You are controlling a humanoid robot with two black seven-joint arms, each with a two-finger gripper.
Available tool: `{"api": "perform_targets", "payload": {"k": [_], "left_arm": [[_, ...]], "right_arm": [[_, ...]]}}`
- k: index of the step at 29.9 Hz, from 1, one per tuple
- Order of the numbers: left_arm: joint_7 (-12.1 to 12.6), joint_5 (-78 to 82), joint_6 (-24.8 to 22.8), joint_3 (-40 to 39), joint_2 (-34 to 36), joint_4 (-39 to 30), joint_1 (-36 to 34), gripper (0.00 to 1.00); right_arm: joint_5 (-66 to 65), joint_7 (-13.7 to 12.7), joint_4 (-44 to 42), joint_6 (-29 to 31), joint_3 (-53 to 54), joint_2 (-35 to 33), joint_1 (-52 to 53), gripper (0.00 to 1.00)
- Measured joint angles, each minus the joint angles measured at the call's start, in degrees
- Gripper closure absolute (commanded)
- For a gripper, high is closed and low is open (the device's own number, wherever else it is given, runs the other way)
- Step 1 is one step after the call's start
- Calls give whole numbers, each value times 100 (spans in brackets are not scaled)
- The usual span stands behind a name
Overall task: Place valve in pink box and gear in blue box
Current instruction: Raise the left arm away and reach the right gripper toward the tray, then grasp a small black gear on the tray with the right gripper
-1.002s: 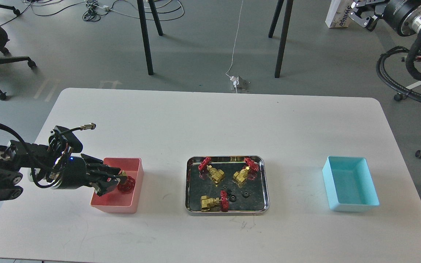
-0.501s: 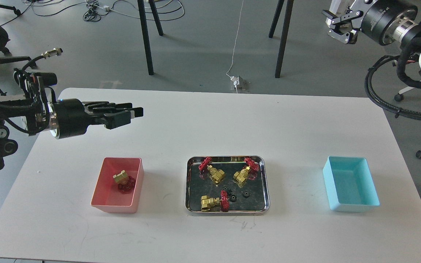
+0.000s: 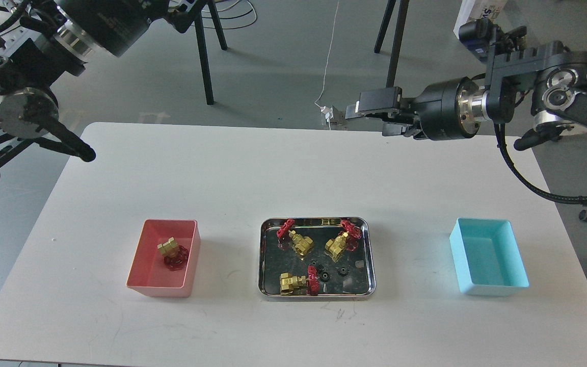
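fingers, right gripper (image 3: 375, 109): pointing left above the table's far edge, empty; parted or closed, cannot tell.
fingers, left gripper: out of view past the top-left edge.
valve (image 3: 172, 253): one lying in pink box (image 3: 145, 278); others in steel tray (image 3: 264, 255).
gear (image 3: 325, 276): on tray floor, lower right of centre, beside two alike.
key relation: gear lies down and toward the near edge from the right gripper, slightly left; right arm nearer.
blue box (image 3: 520, 265): empty, right of tray.

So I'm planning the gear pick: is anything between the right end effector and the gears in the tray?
Nothing visible blocks it. The right end effector hangs above bare table; the gears lie exposed in the steel tray, with valves close beside them.
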Motion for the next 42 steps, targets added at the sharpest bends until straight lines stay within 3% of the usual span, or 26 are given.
{"api": "perform_targets", "payload": {"k": [5, 10, 13, 23, 42], "left_arm": [[0, -112, -143, -60, -450, 385, 378, 1], [0, -103, -149, -70, -593, 400, 668, 1], [0, -100, -149, -73, -600, 401, 711, 1], [0, -95, -149, -71, -611, 429, 848, 1], [-1, -94, -149, -65, -611, 471, 902, 1]], "right_arm": [[-1399, 21, 107, 0, -1250, 851, 109, 4], [-1886, 16, -117, 0, -1819, 1537, 107, 26], [-1927, 4, -261, 0, -1915, 1832, 100, 33], [-2016, -68, -752, -1, -2434, 2531, 35, 36], [-2024, -87, -1004, -2, -2552, 2549, -450, 36]]}}
